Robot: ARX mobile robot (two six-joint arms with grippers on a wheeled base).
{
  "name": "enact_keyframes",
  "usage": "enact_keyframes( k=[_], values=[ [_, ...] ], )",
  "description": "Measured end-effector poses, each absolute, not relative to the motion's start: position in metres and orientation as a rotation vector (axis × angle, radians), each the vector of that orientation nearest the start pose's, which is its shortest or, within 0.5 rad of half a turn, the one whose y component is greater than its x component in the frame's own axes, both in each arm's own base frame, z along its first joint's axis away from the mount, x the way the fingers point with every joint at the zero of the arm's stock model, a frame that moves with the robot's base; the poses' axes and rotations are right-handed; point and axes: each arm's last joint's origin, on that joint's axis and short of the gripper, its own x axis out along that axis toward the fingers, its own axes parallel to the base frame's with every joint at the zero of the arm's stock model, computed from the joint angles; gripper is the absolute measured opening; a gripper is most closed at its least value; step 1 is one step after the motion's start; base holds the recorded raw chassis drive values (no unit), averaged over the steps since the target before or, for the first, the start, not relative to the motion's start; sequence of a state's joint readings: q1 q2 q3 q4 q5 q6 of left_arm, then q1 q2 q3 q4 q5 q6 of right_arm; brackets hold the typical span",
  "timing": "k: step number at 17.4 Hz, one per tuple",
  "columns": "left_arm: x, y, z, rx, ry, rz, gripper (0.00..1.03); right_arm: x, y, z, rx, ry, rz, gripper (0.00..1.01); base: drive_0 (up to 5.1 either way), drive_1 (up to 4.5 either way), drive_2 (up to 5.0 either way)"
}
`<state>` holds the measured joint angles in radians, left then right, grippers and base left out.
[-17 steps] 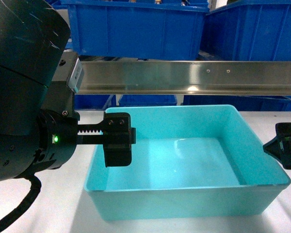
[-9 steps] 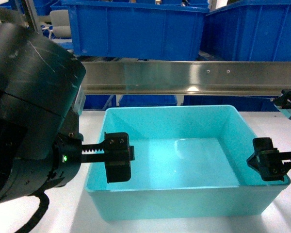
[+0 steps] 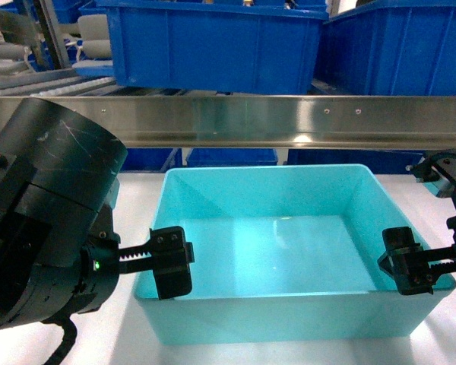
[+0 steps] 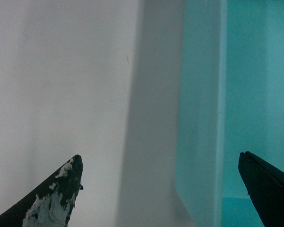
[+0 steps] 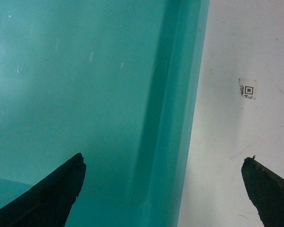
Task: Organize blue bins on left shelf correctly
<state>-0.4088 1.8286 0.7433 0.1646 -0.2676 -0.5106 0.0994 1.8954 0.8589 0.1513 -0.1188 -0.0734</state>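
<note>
1. The turquoise bin (image 3: 289, 258) is sitting open side up on the white tabletop (image 3: 61, 350), just in front of the steel rail (image 3: 289, 122) of the left shelf, with the left pincer (image 3: 148, 262) at its left wall and the right pincer (image 3: 422, 270) at its right wall.
2. The left pincer is standing apart: in the left wrist view one fingertip (image 4: 57, 198) is hanging over bare tabletop outside the bin, while the other fingertip (image 4: 267, 182) is hanging over the bin's inside, so the bin's left rim (image 4: 221, 94) is running between them.
3. Neither left fingertip is touching the wall as far as I can see; there is a clear gap on both sides.
4. The right pincer is standing apart too: in the right wrist view its inner fingertip (image 5: 52, 196) is hanging over the bin's floor and its outer fingertip (image 5: 270, 189) over the tabletop, with the right wall (image 5: 180, 118) passing between them, untouched.
5. Just beyond the right pincer's outer fingertip, a small square code sticker (image 5: 247, 89) is lying on the tabletop beside the bin.
6. Above and beyond both pincers, royal-blue crates (image 3: 213, 46) are sitting on the left shelf, over the rail.
7. Up and away from the left pincer, white rollers (image 3: 53, 80) are showing on a sloping track of the shelf.
</note>
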Motion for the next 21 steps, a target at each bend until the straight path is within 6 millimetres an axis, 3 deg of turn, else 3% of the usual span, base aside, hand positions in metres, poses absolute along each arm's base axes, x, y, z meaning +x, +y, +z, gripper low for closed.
enact_keyframes(
  k=[12, 21],
  values=[
    [0.301, -0.127, 0.067, -0.232, 0.953, 0.073, 0.98, 0.341, 0.039, 0.091, -0.112, 0.849, 0.204, 0.98, 0.0, 0.00, 0.0],
    [0.301, -0.127, 0.067, -0.228, 0.954, 0.071, 0.98, 0.342, 0.038, 0.089, -0.117, 0.850, 0.202, 0.98, 0.0, 0.00, 0.0]
  ],
)
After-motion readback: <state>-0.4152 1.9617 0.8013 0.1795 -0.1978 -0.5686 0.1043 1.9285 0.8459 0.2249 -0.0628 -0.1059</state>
